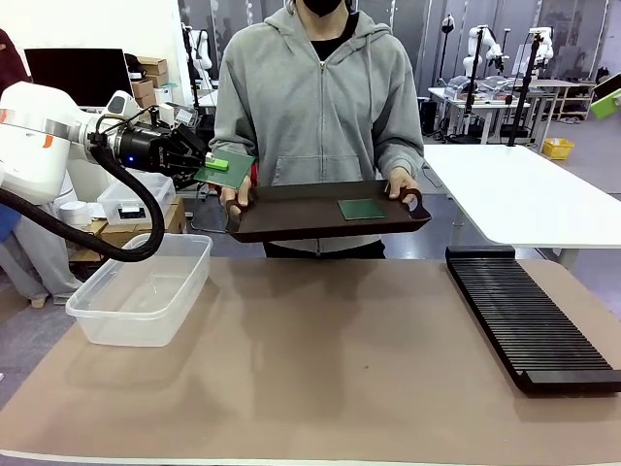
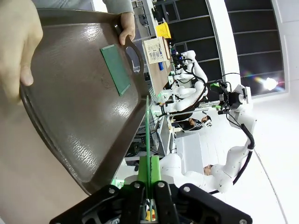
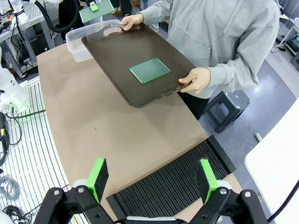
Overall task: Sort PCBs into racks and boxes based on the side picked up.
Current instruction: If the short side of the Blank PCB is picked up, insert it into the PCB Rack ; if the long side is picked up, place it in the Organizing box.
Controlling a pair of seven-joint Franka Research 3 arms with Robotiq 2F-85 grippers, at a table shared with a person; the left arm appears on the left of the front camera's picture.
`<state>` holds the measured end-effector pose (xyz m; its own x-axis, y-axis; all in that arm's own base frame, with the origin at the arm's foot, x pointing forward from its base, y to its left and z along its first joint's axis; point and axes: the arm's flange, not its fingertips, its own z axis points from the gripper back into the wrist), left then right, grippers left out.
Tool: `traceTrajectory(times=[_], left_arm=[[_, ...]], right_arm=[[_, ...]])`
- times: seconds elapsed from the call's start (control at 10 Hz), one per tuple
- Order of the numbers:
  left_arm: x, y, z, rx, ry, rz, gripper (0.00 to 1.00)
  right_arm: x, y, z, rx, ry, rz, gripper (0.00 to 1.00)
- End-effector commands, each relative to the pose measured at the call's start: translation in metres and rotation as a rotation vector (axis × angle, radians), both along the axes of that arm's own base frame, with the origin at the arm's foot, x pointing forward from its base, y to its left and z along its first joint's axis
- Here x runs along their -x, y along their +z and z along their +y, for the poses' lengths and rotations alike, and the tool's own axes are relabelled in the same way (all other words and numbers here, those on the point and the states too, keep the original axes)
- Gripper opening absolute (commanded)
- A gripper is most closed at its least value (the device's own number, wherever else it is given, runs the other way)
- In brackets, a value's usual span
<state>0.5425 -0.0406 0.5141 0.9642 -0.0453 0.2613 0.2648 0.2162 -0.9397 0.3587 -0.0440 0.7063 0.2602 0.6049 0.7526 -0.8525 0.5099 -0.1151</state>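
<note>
- Right tool [image 3: 152, 173] sits closest to the lens in its own wrist view, green pads spread wide with nothing between them, poised over the near end of the black rack [image 3: 173, 189].
- Across the way, the left tool [image 1: 204, 163] is clamped tight on one PCB [image 1: 226, 167], pinching it by an edge. The board hangs in the air just beside the tray's end, and the clear tub [image 1: 146, 286] sits lower down, nearer the robot.
- From the left wrist view that board runs edge-on, a thin green line rising from between the fingers. It's a slim purchase.
- Second PCB [image 1: 361, 209] lies flat on the dark brown tray [image 1: 291, 231], which the person's hands [image 1: 404, 186] hold off the tabletop [image 1: 320, 369] at the far side.
- Which face of the held board points up? It looks like the paler one from the front, but at this angle I wouldn't swear to it.
- Risk one: misread the side and the board goes to the tub when it belongs in the rack, or the reverse.
- Risk two: with an edge grip on a thin board, a quick swing or a knock on the tub's rim could twist it in the pads or shake it loose.
- Risk three: the tray is hand-held, so any tilt lets the remaining board slide before a tool reaches it.
</note>
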Motion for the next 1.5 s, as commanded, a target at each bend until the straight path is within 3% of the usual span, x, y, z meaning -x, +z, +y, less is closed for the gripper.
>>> traceTrajectory(times=[0.0, 0.6, 1.0, 1.4], left_arm=[[0.000, -0.001, 0.001, 0.005, -0.007, -0.012, 0.00], [0.000, 0.000, 0.000, 0.000, 0.000, 0.000, 0.03], [-0.001, 0.024, 0.025, -0.294, -0.001, -0.061, 0.03], [-0.018, 0.007, 0.061, -0.630, 0.142, -0.063, 0.03]], right_arm=[[0.000, -0.001, 0.001, -0.008, 0.017, 0.001, 1.00], [0.000, -0.001, 0.001, -0.008, 0.017, 0.001, 1.00], [0.000, -0.001, 0.001, -0.008, 0.017, 0.001, 1.00], [0.000, -0.001, 0.001, -0.008, 0.017, 0.001, 1.00]])
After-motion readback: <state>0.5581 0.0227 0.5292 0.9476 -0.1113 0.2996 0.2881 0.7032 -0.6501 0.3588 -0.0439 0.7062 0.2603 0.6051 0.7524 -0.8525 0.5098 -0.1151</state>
